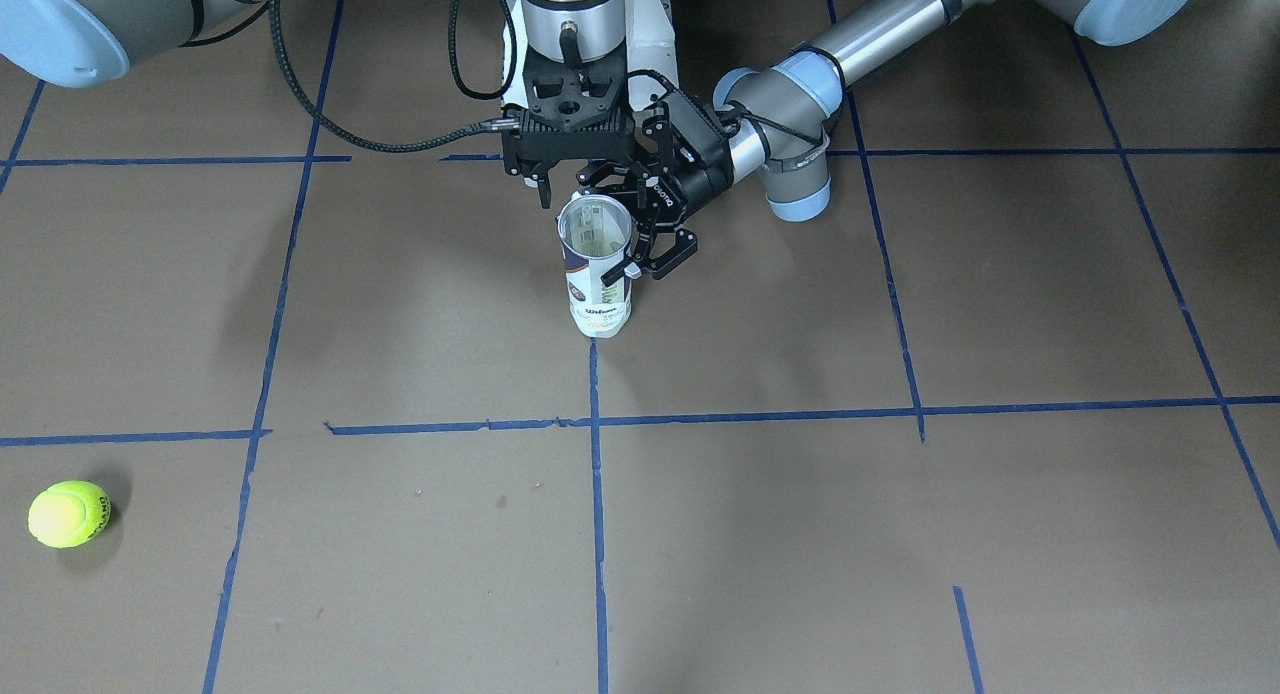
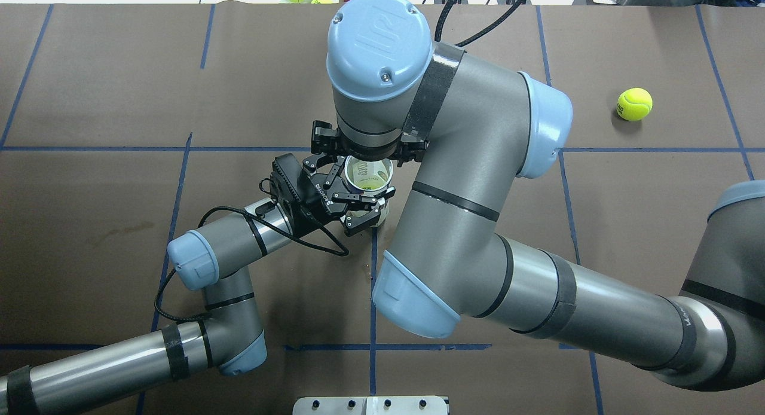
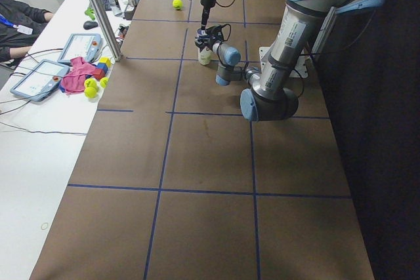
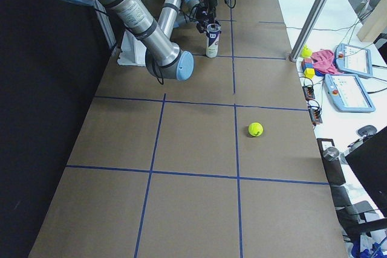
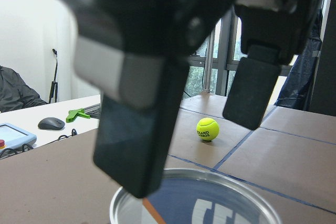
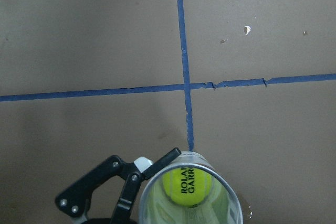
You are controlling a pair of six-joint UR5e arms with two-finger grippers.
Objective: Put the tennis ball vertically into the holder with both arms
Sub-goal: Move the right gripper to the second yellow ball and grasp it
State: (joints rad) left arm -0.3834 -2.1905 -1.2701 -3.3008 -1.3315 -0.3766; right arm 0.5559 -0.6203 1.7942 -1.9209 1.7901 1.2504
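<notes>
Holder (image 1: 598, 284) with ball (image 6: 187, 186) inside, clamped by left gripper (image 2: 367, 208), stands beneath spread-fingered right gripper (image 1: 590, 192).

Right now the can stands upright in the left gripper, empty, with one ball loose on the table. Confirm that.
Not empty. The right wrist view looks straight down into the holder and shows a tennis ball already inside. The rest holds: it stands upright in the left gripper, and another ball lies loose on the table.
</notes>
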